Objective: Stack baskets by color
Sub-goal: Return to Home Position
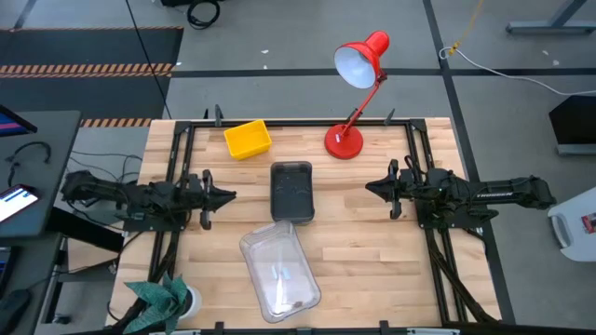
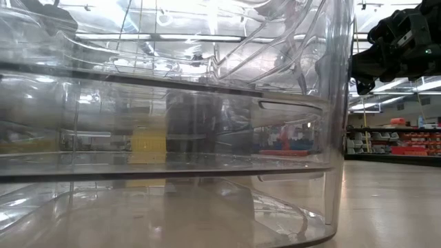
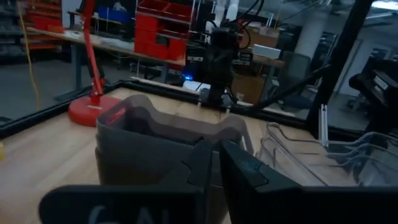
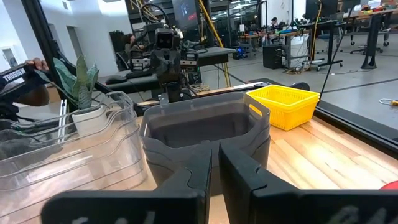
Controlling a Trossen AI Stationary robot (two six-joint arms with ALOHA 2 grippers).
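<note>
Three piles are seen on the wooden slatted table (image 1: 372,251). A small yellow squarish plastic basket stack (image 1: 247,140) sits at the rear, near the base of the red desk lamp (image 1: 345,141). A smoky-grey translucent rectangular basket stack (image 1: 291,191) sits mid-table. A larger clear rectangular basket stack (image 1: 279,270) sits at the front, set at a slant, with one corner just beside the grey pile. The layers in the yellow pile cannot be counted from above.

The left gripper (image 1: 228,195) is held raised at the left of the grey stack, fingers pressed together on nothing. The right gripper (image 1: 371,189) is mirrored at the right, also clenched and empty. Both are pointed at the grey stack, well apart from it.

Sorting is judged done; only the retreat to home is left. Risks:
- The grey pile lies on the line between both fingertips. A forward drift or a low swing during retraction could shove or topple it.
- The clear rims look unevenly nested in the wrist views, so the upper bins may not be fully seated. A table jolt could make them slide. The pile is also close to the front edge.
- The potted green plant (image 1: 163,298) stands at the front-left corner and could be clipped if the left arm is swung wide.
- The lamp is judged out of both arms' way.
</note>
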